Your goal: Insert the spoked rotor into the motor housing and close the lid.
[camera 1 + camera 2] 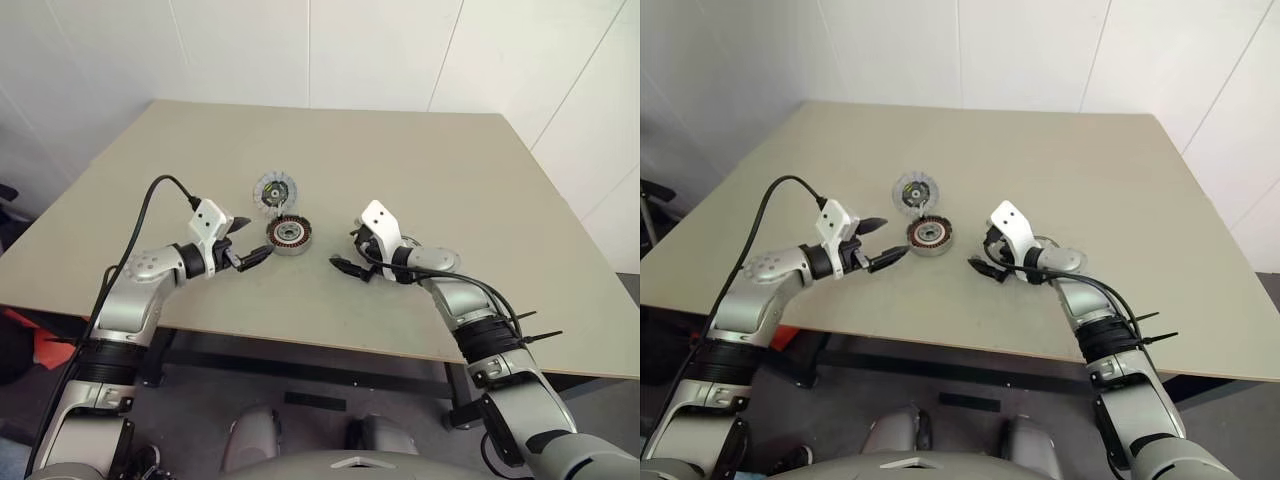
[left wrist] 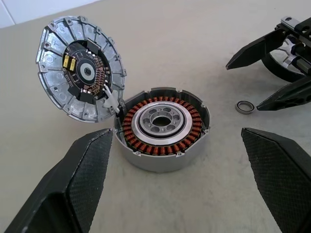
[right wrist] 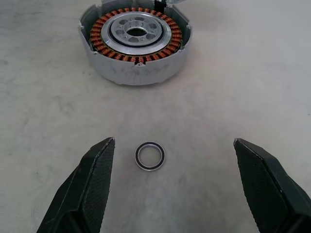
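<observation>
Both grippers, left and right, spread wide, empty. Motor housing lacks rotor, lid open. Small ring near right gripper; insertion, closing apparently remain.

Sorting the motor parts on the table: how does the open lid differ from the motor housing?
The lid stands tilted up on edge; the motor housing sits flat on the table. The lid's inside shows a dark circuit board; the motor housing holds copper windings around a silver centre. Both are round, silver-walled and joined at one edge.
</observation>
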`<state>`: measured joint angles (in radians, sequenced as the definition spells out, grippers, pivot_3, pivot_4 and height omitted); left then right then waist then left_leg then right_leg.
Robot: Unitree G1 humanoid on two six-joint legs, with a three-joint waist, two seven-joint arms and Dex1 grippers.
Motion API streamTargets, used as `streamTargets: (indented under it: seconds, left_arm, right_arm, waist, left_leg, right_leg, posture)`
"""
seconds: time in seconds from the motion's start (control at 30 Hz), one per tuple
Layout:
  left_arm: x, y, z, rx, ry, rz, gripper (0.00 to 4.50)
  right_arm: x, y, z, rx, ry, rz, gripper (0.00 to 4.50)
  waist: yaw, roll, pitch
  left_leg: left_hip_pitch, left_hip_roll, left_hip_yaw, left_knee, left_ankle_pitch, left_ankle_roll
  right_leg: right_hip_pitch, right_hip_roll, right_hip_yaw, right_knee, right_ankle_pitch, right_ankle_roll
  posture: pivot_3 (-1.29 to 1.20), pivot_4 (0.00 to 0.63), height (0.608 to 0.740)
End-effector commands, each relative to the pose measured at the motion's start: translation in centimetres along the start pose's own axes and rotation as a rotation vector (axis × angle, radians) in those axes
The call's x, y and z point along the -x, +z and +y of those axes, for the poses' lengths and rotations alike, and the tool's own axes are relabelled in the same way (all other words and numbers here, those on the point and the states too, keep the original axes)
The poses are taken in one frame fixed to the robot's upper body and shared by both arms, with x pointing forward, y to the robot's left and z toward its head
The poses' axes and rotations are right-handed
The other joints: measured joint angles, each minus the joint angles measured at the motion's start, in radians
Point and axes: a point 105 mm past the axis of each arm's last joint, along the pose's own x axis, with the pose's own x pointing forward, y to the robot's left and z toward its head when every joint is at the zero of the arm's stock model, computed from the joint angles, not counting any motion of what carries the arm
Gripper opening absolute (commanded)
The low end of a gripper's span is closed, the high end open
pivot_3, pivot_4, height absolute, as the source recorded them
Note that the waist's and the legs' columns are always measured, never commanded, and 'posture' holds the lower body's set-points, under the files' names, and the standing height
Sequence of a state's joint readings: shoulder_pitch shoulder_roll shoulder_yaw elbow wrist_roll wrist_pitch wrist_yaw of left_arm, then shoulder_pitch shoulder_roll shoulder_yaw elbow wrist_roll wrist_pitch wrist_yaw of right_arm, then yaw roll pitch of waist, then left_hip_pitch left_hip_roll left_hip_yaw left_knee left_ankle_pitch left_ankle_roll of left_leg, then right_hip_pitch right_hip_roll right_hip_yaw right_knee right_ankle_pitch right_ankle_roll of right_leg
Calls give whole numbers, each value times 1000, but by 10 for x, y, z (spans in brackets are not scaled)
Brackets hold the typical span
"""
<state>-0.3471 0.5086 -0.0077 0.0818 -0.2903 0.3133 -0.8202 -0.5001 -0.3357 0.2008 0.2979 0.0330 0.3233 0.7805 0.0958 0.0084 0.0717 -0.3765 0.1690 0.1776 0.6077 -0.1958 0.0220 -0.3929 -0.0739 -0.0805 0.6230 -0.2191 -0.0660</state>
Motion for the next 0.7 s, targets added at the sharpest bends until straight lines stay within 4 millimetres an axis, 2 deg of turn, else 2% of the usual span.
streamTargets:
  seconds: [0.03, 0.23, 0.6, 0.7]
  left_arm:
    - [3, 14, 3, -51, 17, -40, 4500]
    - [-1, 18, 3, -51, 20, -52, 4500]
    - [-2, 21, 6, -62, 39, -60, 4500]
    - [-1, 21, 6, -64, 43, -58, 4500]
  right_arm:
    - [1, 17, 4, 22, 17, -42, 4383]
    - [-4, -2, 9, -13, 14, 21, 4383]
    - [-15, -18, 1, -77, -34, 48, 4383]
    - [-14, -16, -2, -77, -47, 38, 3826]
  waist:
    - [0, 0, 0]
    - [0, 0, 0]
    - [-3, 0, 0]
    - [-2, 0, 0]
  left_leg:
    - [0, 0, 0, 0, 0, 0]
    - [4, 0, 0, -1, 0, 0]
    - [10, 0, 0, -3, 1, -3]
    - [11, 0, 0, -3, 2, -3]
  right_leg:
    - [0, 0, 0, 0, 0, 0]
    - [4, 0, 0, -1, -1, 2]
    - [8, 0, 0, -1, -3, 6]
    - [8, 0, 0, -1, -4, 7]
  posture:
    - [0, 0, 740]
    - [0, 0, 740]
    - [0, 0, 740]
    - [0, 0, 740]
